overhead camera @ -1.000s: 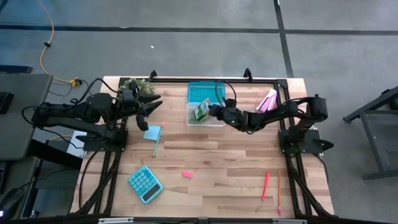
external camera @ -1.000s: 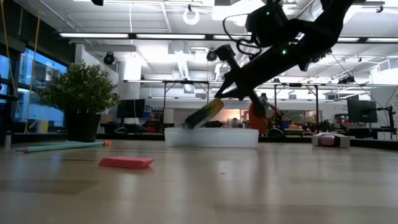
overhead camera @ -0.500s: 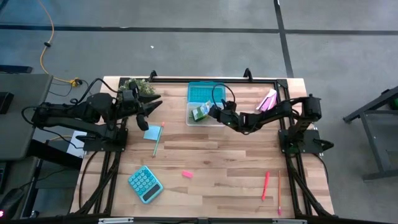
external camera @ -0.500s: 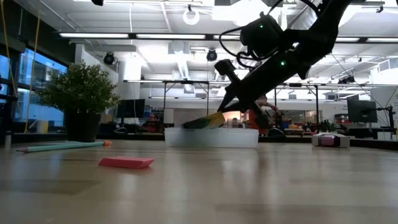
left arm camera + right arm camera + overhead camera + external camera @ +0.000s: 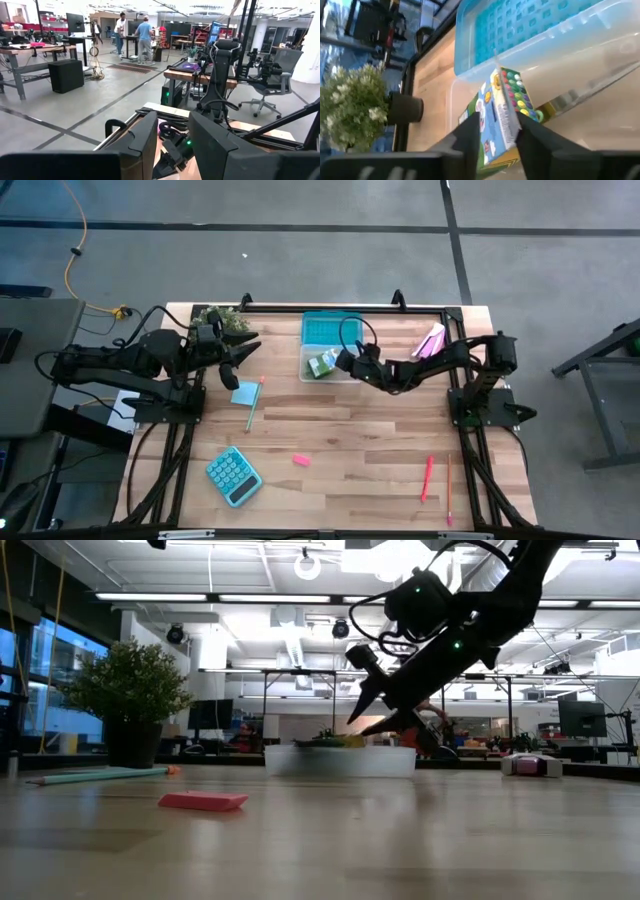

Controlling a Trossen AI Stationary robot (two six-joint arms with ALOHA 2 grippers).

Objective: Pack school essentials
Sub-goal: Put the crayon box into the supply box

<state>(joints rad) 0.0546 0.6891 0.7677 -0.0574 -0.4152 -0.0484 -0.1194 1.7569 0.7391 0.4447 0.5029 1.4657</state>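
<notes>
Clear plastic forms the bin (image 5: 330, 366) at the upper centre of the desk (image 5: 350, 450), and the green crayon box (image 5: 322, 363) is seen lying inside it. The box is flanked by the spread fingers of the right end effector (image 5: 340, 361). The left end effector (image 5: 245, 352) is held spread at upper left.

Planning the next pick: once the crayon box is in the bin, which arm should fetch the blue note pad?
Left: its gripper hangs right beside the note pad, while the right gripper is at the bin.
</notes>
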